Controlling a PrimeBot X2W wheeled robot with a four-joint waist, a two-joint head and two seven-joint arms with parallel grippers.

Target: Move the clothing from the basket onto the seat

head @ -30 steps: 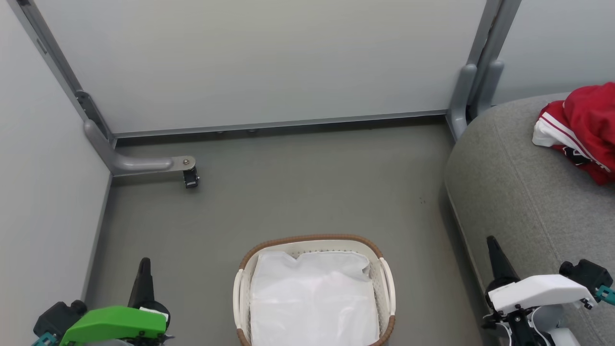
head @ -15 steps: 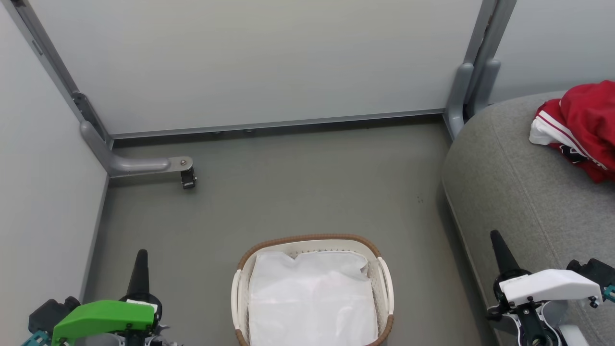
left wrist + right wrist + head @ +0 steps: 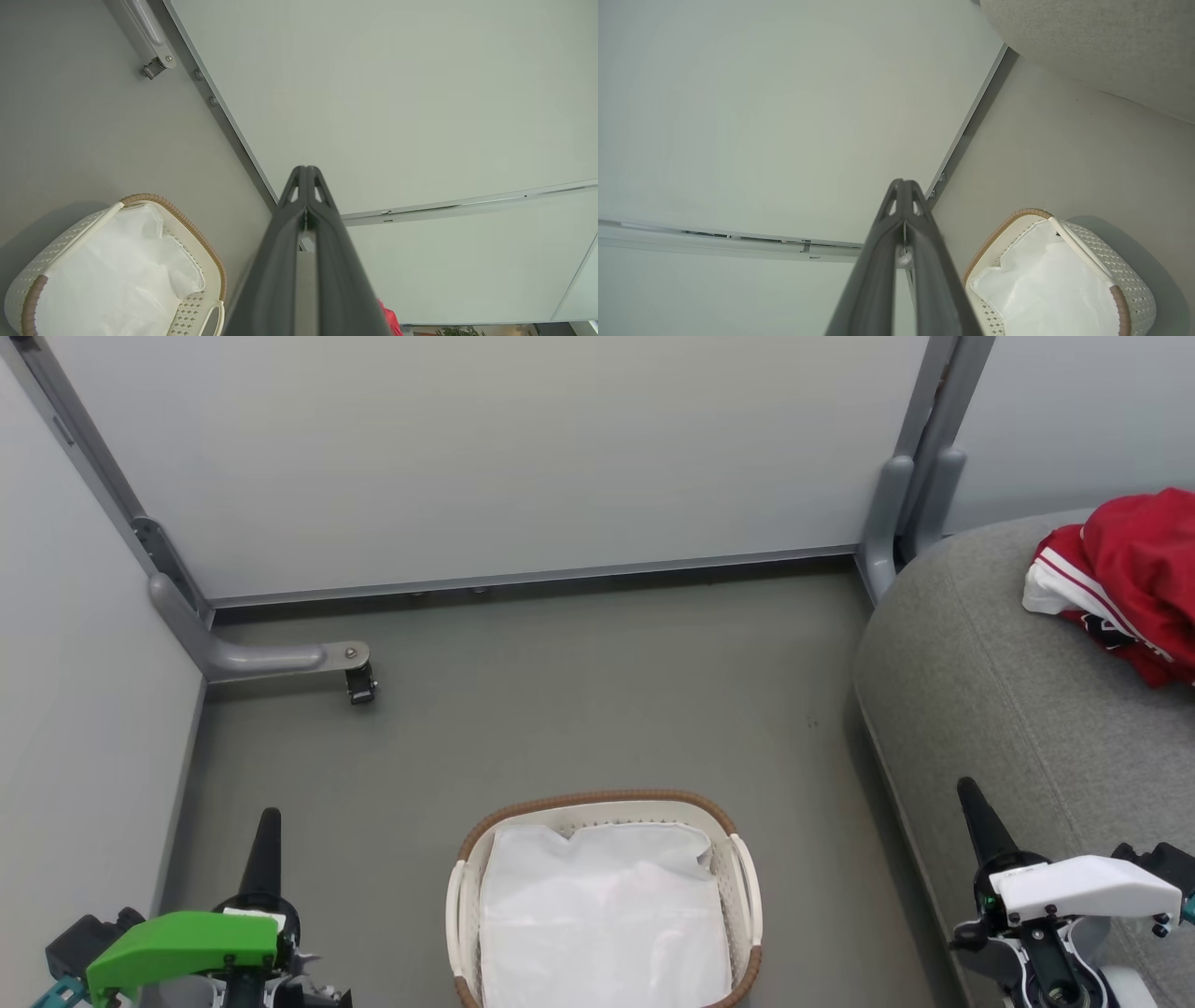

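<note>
The red clothing [image 3: 1125, 581] with white trim lies bunched on the grey seat [image 3: 1008, 709] at the right; a red scrap [image 3: 388, 319] of it peeks out in the left wrist view. The white basket [image 3: 467, 896] with a brown rim stands on the floor at bottom centre, holding just its white liner [image 3: 602, 915]. It also appears as the basket [image 3: 65, 242] and the basket [image 3: 1129, 289] in the wrist views. My left gripper [image 3: 264, 821] is shut at the lower left, my right gripper [image 3: 966, 793] shut at the lower right by the seat's edge. Both hold nothing.
Grey partition panels [image 3: 504, 457] wall in the floor behind and to the left. A grey panel foot with a small caster [image 3: 359, 683] juts out at the left, and two upright posts [image 3: 901, 513] stand beside the seat.
The whole head view has drifted slightly, so the camera moved. Both grippers sit a little higher and further out in the picture. Basket and clothing stay where they were.
</note>
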